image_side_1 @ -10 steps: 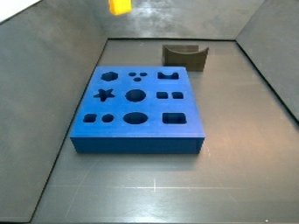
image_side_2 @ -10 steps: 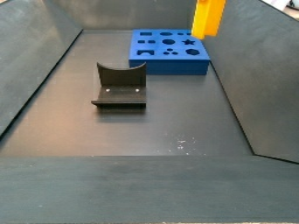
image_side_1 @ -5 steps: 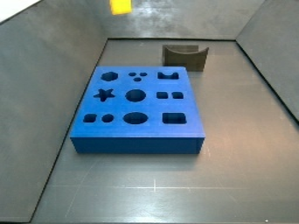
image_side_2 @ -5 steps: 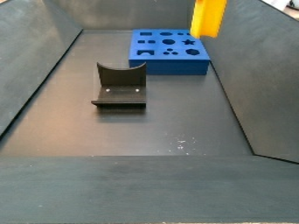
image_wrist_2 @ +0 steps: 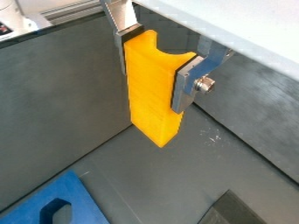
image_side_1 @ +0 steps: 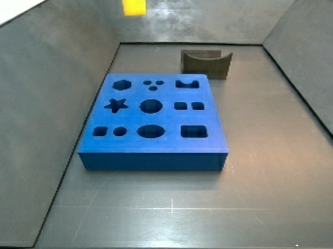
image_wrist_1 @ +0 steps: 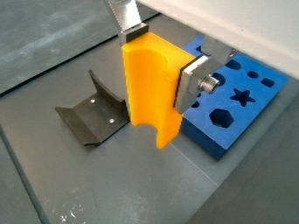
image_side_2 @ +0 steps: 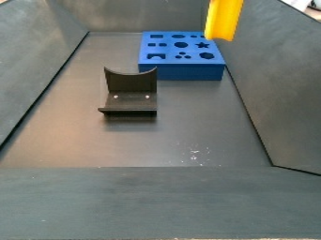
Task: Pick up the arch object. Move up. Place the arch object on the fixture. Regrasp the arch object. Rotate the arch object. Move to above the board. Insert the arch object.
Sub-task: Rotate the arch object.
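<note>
Yellow-orange plastic fills the gripper [image_wrist_1: 160,77]: its fingers [image_wrist_1: 193,80] clamp the arch object [image_wrist_1: 152,96], held high. Below it, not far apart, stand the empty fixture [image_wrist_1: 93,118] and the board [image_wrist_1: 239,105]. Pickup and lift look done; placing, regrasping, rotating and inserting remain.

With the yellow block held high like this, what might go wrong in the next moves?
1. The tool grips only the upper part of the arch object; the long lower part hangs free and might swing or slip.
2. The fixture is small and open-fronted, so a slightly off placement could tip the block out.
3. The board lies close by; a low move might clip it.
</note>
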You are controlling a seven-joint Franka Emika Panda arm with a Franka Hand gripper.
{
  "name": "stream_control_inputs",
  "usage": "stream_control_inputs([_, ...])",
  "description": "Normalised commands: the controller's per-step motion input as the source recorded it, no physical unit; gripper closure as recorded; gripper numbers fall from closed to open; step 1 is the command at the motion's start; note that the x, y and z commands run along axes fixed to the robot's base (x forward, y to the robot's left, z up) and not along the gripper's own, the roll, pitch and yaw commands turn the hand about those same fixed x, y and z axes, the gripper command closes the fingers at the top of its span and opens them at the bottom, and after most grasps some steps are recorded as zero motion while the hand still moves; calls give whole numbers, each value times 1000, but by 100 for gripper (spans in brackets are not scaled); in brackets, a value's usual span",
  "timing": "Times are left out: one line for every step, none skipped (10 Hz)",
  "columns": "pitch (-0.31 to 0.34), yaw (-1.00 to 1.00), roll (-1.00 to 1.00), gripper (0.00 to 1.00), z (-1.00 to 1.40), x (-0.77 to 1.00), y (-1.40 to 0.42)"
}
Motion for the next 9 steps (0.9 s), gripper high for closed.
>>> stream_control_inputs([0, 0, 0, 100, -1000, 0, 0])
stream_control_inputs([-2, 31, 0, 100, -1000, 1, 0])
stream_control_inputs([-21, 38, -1, 100, -1000, 12, 3])
stream_control_inputs([-21, 35, -2, 100, -1000, 12, 4])
stream_control_inputs([-34, 28, -6, 100, -1000, 12, 5])
stream_control_inputs([-42, 23, -10, 100, -1000, 12, 6])
stream_control_inputs([-48, 18, -14, 100, -1000, 14, 7])
stream_control_inputs([-50, 18, -16, 100, -1000, 15, 8])
stream_control_inputs([-48, 18, -20, 100, -1000, 16, 9])
